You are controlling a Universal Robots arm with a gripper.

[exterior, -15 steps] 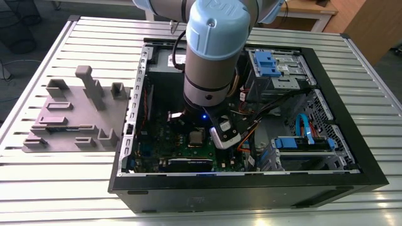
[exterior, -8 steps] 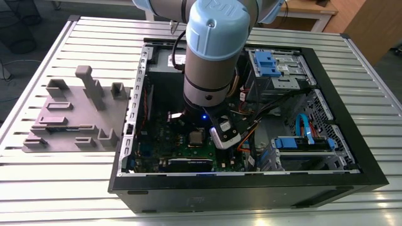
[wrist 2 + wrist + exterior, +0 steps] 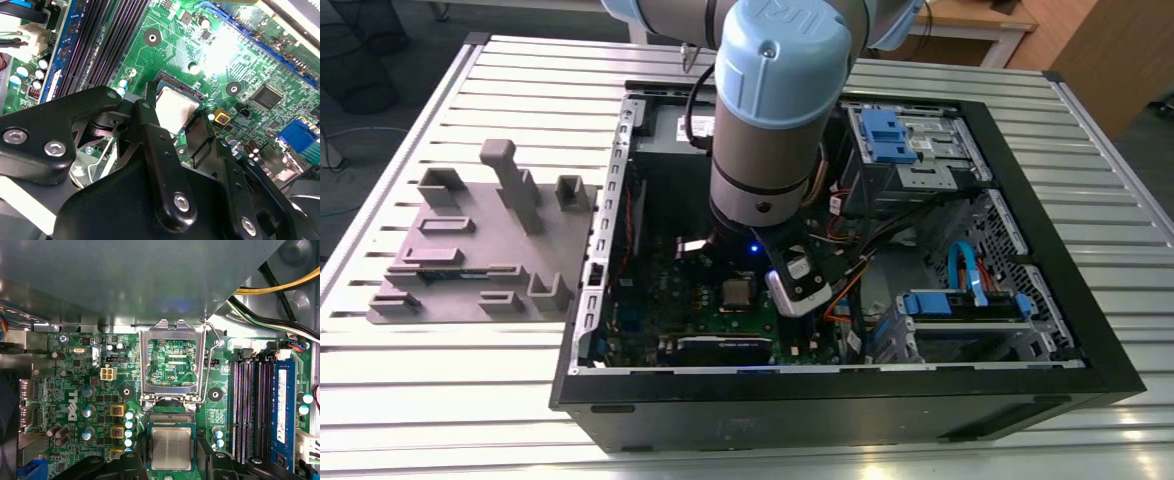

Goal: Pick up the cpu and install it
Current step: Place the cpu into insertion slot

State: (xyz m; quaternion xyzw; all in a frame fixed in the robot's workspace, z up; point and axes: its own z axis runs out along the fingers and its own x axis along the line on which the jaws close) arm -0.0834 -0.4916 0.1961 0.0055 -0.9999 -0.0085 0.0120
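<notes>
The cpu [image 3: 171,447], a small square chip with a silver top and pale rim, sits between my black fingers [image 3: 132,464] just over the socket [image 3: 171,418] on the green motherboard. A strip of socket contacts shows past its far edge. The second wrist view shows the cpu [image 3: 175,112] flanked closely by both fingers [image 3: 199,134]. My gripper [image 3: 172,460] looks shut on its edges. In the exterior view the cpu [image 3: 738,292] lies low inside the computer case, beside the arm [image 3: 774,120].
The socket's metal load plate [image 3: 172,335] stands flipped open with its lever [image 3: 212,340] raised. Memory slots [image 3: 250,410] run beside the socket. Cables [image 3: 280,287] and drive bays [image 3: 907,140] crowd the case [image 3: 841,385]. A grey fixture [image 3: 480,250] lies on the table at the exterior view's left.
</notes>
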